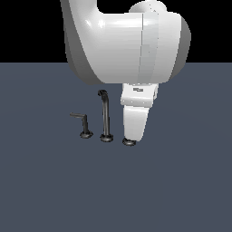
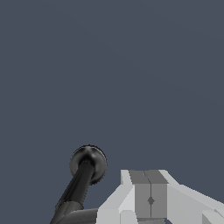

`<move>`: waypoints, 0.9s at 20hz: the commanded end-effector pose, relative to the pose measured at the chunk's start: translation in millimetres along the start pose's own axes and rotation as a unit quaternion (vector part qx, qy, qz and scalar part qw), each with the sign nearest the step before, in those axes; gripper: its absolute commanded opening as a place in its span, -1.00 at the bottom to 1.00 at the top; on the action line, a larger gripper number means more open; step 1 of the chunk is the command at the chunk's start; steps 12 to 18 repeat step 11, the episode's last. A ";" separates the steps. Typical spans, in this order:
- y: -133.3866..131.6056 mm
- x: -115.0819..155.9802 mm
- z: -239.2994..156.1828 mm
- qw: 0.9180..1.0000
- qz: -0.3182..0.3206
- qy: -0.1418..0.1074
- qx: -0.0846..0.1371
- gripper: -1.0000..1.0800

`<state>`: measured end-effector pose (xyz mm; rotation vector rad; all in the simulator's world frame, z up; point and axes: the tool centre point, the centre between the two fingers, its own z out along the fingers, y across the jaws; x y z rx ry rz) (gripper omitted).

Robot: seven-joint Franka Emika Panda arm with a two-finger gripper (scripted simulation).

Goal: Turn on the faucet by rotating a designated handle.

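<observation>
The faucet (image 1: pixel 105 115) stands on the dark floor, its tall hooked spout in the middle. The handle (image 1: pixel 129 142) at the exterior view's right shows only its round base there, because my gripper (image 1: pixel 134 136) hangs straight down over it. In the wrist view the handle (image 2: pixel 83 179) is a dark post rising from a round base, and its lever bar runs sideways up to my gripper (image 2: pixel 151 201). The two grey pads (image 2: pixel 142 197) are pressed together with nothing between them. The lever's tip is hidden behind the fingers.
The twin handle (image 1: pixel 84 124) stands at the exterior view's left of the spout, its lever pointing further left. The big white arm fills the upper middle of the exterior view. A flat dark grey floor (image 1: pixel 181 190) lies all around.
</observation>
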<state>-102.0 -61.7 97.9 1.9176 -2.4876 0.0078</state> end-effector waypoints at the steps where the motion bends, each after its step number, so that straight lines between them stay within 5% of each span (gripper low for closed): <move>1: -1.1 -11.1 -0.1 1.000 -0.004 -0.001 0.000 -1.00; 10: -6.2 -62.7 -0.4 1.000 -0.018 -0.002 -0.002 -1.00; 18: -6.2 -62.7 -0.4 1.000 -0.018 -0.002 -0.002 -1.00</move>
